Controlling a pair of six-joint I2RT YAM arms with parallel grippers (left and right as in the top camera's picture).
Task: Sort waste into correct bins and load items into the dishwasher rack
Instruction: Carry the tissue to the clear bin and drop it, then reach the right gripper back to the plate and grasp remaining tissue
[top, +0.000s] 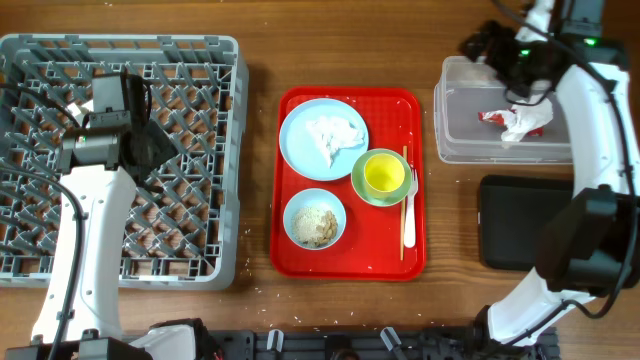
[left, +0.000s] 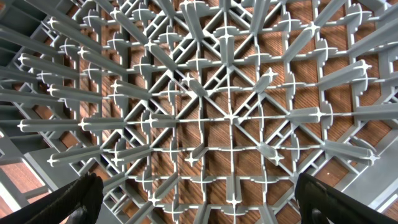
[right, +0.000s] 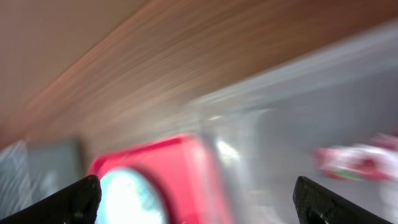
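We see the left gripper (left: 202, 202) hanging over the dishwasher rack (top: 120, 160), which fills the left part of the table (top: 260, 40). Its jaws are spread wide, with nothing between them, only the grey pegs of the rack below.

The right gripper (right: 198, 199) is above the far left corner of the clear tub (top: 450, 110). Its jaws are also released and hold nothing. The right wrist view is blurred. Inside the tub lie the red wrapper (top: 495, 117) and a white tissue (top: 522, 122), touching each other. The print on the wrapper is too small and too blurred for us to read. The black tray (top: 510, 220) stands just in front of the tub, partly covered by the right arm.

Between the rack and the bins sits the red serving tray (top: 350, 255). On it are:
- the pale blue plate (top: 300, 135), with a crumpled tissue (top: 335, 135) on it;
- the mint-green bowl (top: 362, 190), with the yellow cup (top: 383, 174) inside it;
- the pale blue bowl (top: 296, 212), with beige food scraps (top: 316, 226) in it;
- the chopsticks (top: 404, 160) and the white fork (top: 409, 225), lying side by side along the right edge of the green bowl.

Small crumbs (top: 250, 290) are scattered on the table near the front corner of the rack.
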